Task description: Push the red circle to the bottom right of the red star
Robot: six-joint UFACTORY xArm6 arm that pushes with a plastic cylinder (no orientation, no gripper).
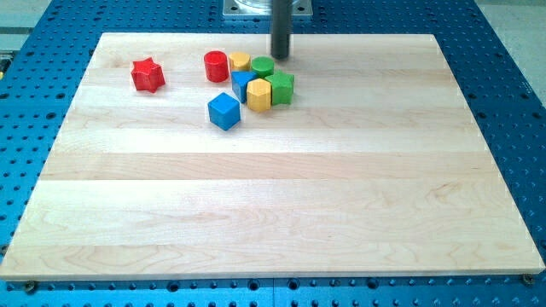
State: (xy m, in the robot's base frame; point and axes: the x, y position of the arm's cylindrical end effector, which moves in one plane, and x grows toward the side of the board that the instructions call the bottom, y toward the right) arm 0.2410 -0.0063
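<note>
The red star lies at the board's upper left. The red circle stands to its right, at the left end of a tight cluster of blocks. My tip is at the view's top, just above and right of the cluster, close to the green circle and apart from the red circle.
The cluster also holds a yellow block, a blue block, a yellow hexagon and a green star. A blue cube sits just below it. The wooden board lies on a blue perforated table.
</note>
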